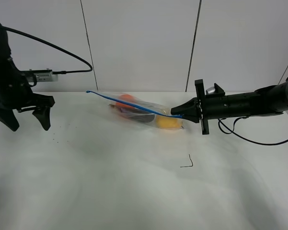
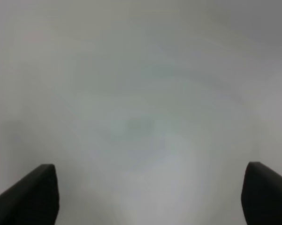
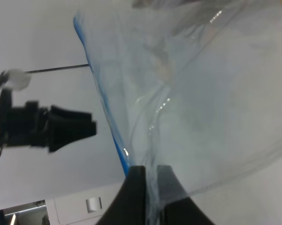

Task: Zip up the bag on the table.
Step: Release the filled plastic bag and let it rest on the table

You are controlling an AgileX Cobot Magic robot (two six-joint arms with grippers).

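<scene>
The clear crinkly bag (image 1: 140, 111) lies on the white table (image 1: 110, 182) at the back middle, with orange, purple and yellow produce inside. Its blue zipper strip (image 1: 129, 104) runs along the top edge, raised off the table. My right gripper (image 1: 174, 115) is shut on the right end of the strip; in the right wrist view the fingers (image 3: 137, 187) pinch the blue strip (image 3: 105, 112) and clear plastic. My left gripper (image 1: 26, 119) hangs open and empty over the far left of the table, well apart from the bag; its fingertips (image 2: 35, 192) show over bare table.
A small black bent-line mark (image 1: 188, 163) lies on the table in front of the bag. A white wall with dark seams stands behind. Black cables trail from both arms.
</scene>
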